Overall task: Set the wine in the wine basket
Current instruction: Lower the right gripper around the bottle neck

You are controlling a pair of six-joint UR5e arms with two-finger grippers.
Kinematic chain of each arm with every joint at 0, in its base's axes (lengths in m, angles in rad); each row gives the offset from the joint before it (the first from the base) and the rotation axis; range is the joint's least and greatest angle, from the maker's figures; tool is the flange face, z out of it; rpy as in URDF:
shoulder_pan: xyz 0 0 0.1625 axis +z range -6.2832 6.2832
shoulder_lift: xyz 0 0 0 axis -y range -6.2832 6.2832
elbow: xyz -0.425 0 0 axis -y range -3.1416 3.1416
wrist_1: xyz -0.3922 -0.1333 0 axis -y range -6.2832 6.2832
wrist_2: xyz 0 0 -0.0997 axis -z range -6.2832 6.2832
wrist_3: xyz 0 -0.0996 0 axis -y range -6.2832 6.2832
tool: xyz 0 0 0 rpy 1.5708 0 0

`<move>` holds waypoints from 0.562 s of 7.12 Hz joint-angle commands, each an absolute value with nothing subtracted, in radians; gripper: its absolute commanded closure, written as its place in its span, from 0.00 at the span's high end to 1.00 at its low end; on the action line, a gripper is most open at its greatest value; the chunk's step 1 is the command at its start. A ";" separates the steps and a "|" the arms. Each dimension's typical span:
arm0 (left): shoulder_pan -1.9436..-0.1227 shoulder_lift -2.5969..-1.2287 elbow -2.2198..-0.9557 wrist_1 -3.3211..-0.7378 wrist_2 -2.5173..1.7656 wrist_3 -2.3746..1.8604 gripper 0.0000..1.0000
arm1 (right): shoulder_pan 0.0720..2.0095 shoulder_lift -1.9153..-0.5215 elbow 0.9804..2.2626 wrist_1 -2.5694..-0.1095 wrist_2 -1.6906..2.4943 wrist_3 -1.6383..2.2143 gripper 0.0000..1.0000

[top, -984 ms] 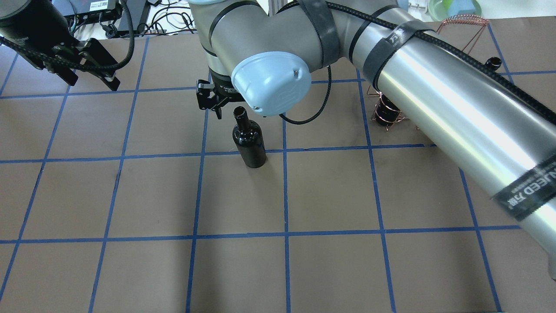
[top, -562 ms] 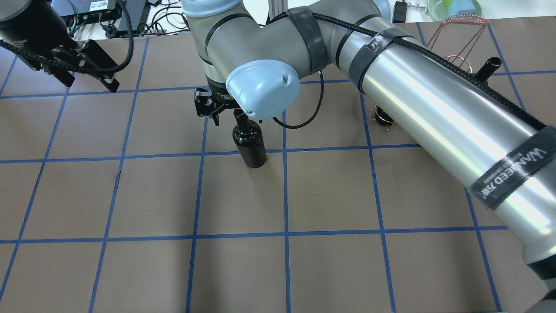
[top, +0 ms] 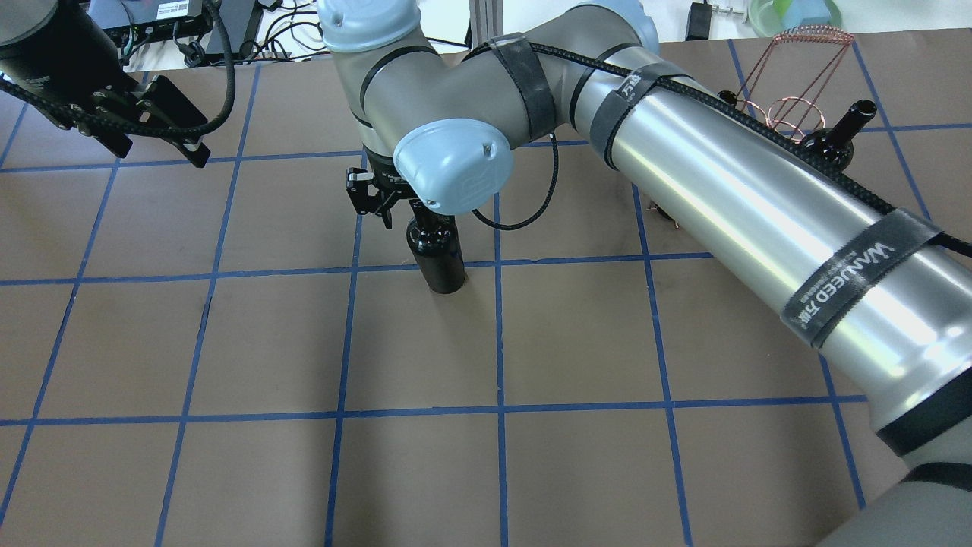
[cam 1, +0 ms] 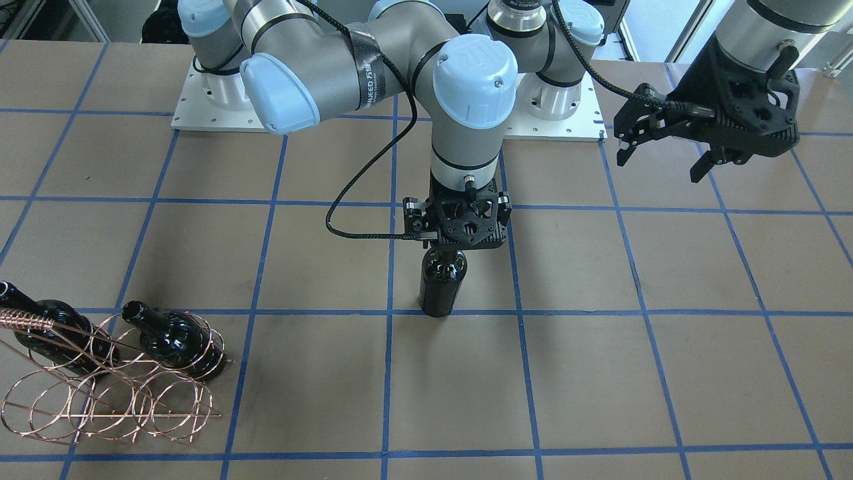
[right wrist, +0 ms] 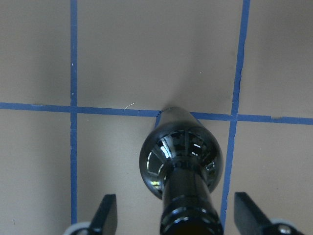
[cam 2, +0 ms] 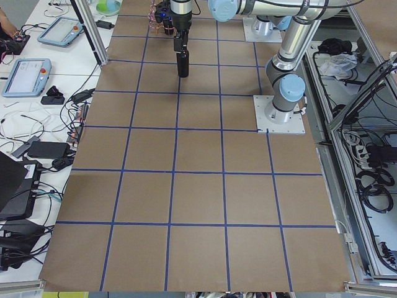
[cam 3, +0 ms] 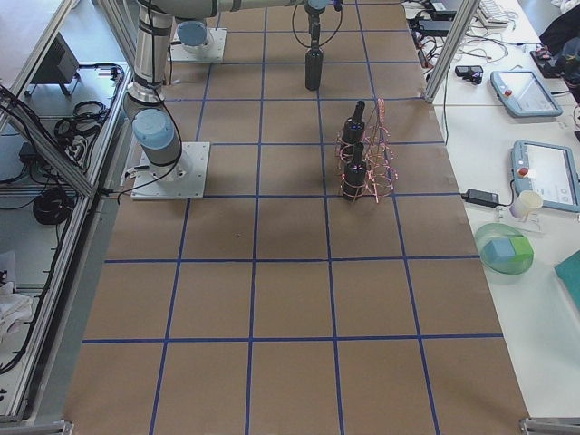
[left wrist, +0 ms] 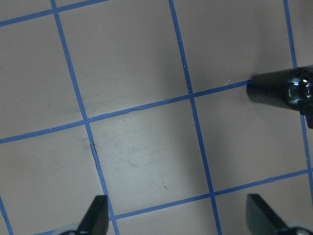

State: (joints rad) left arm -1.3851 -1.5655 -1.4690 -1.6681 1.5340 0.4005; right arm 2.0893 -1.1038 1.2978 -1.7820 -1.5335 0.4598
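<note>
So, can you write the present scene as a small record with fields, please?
wine: upright on the table, neck between the right end effector's fingers, gaps on both sides
right end effector: open, around the neck
left end effector: open, empty, away from the wine
wine basket: holds two other bottles
task state: wine not yet gripped

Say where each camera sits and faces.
Right wrist: down onto the wine; right gripper.
Left wrist: down at table; left gripper.
Front: opposite, facing robot; both grippers.
Overhead: behind robot, looking down; both grippers.
Exterior left: table's left end, along it; left arm nearer.
Exterior right: right end; right arm nearer.
Shared: wine in all.
</note>
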 commanded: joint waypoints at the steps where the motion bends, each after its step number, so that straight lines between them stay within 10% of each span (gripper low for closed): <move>1: -1.385 -1.560 -1.474 -1.670 1.534 0.402 1.00 | 2.089 -1.100 1.301 -1.784 -1.532 0.460 0.78; 4: -1.385 -1.551 -1.494 -1.669 1.534 0.400 1.00 | 2.089 -1.103 1.301 -1.782 -1.525 0.460 0.35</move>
